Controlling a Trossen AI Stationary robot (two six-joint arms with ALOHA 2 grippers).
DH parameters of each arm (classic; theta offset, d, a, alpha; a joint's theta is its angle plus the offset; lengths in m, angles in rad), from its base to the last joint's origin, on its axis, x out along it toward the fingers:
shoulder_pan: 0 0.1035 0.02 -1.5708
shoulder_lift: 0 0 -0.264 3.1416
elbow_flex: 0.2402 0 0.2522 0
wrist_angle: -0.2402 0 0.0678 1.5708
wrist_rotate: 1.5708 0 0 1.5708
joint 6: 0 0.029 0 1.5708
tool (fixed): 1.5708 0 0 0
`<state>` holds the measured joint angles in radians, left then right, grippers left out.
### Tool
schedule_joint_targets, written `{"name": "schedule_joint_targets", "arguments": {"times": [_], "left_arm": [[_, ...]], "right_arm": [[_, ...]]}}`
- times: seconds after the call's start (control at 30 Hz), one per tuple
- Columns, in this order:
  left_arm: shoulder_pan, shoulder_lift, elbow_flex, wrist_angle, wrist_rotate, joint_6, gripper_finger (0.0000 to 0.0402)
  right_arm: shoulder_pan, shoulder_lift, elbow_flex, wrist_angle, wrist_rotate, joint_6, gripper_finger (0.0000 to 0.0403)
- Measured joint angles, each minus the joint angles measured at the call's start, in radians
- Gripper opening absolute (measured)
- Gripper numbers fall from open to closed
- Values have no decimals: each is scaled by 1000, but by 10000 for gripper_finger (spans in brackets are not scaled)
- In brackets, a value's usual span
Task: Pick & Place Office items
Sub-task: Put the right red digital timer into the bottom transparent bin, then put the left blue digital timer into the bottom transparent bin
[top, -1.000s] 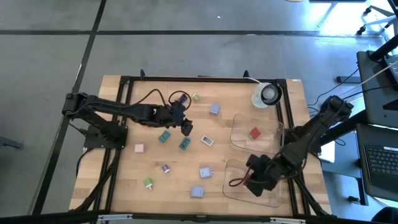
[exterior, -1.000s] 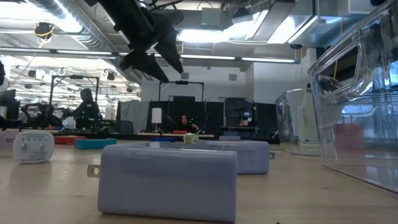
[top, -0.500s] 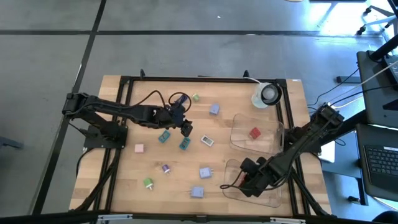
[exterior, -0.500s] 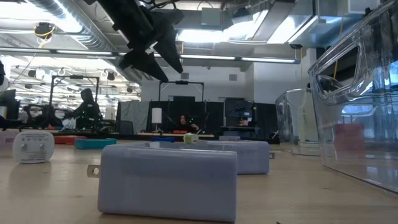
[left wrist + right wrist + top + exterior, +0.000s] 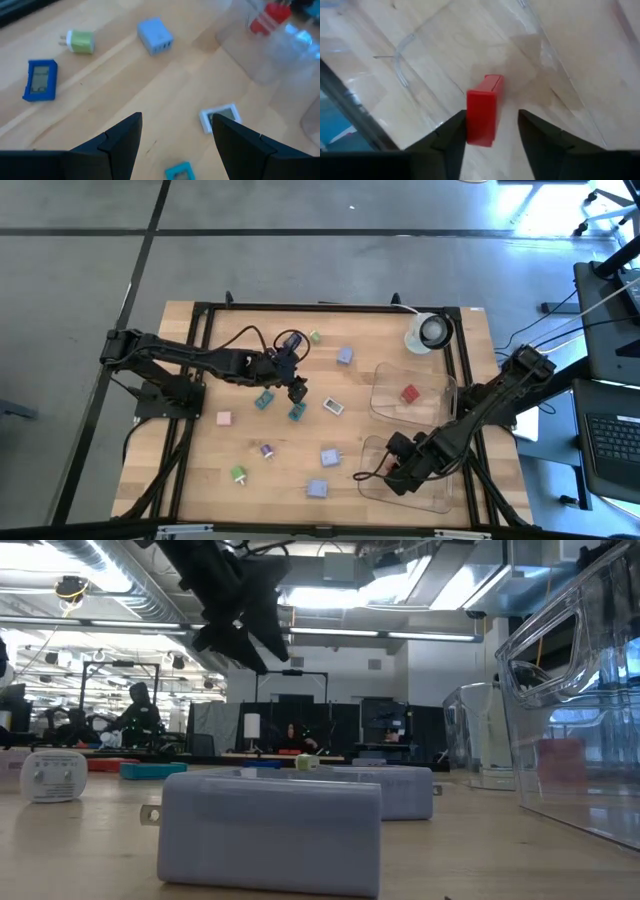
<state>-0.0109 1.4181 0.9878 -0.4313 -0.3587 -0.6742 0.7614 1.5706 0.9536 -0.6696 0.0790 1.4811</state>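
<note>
A wooden table (image 5: 200, 470) carries two dark robot arms, a scatter of tiny blocky office items, two clear plastic trays and a white round tape roll (image 5: 433, 331) at the far right corner.

The right gripper (image 5: 490, 131) hangs inside the nearer clear tray (image 5: 440, 498), jaws parted a little. A small flat red block (image 5: 483, 109) stands between the fingers, touching the one beside it and clear of the other, so I judge it is being let go into the tray. The left gripper (image 5: 175, 137) hovers over the middle of the table with jaws wide and nothing in them, above a teal block (image 5: 297, 412) and near a white square piece (image 5: 220, 116).

The sorting looks barely begun. One red piece (image 5: 410, 393) lies in the farther clear tray (image 5: 382, 376); the second red one is arriving in the nearer tray. Everything else is loose on the wood.

Loose items, counted from above: two teal, with the other (image 5: 264, 400) just beside the left gripper; three pale blue or lavender blocks (image 5: 344, 356); two green, one (image 5: 315, 336) far and one (image 5: 238, 473) near; one pink (image 5: 224, 418); one purple (image 5: 266, 450); one white. The left wrist view also shows a blue flat piece (image 5: 40, 80), partly hidden from above. That makes eleven still to place.
</note>
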Motion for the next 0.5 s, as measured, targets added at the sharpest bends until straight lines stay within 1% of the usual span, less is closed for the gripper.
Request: {"name": "schedule_joint_targets", "arguments": {"times": [0.1,0.23,0.37,0.5], "left_arm": [[-1,0,0,-87,47,19,237],[-15,0,0,-262,80,17,237],[-35,0,0,-409,84,-5,238],[-50,18,0,-475,85,-46,243]], "right_arm": [[-13,-24,0,0,-1,0,223],[-32,-84,0,-4,14,-1,254],[-48,-165,0,-8,70,-17,272],[-66,-251,0,-8,149,-54,274]]}}
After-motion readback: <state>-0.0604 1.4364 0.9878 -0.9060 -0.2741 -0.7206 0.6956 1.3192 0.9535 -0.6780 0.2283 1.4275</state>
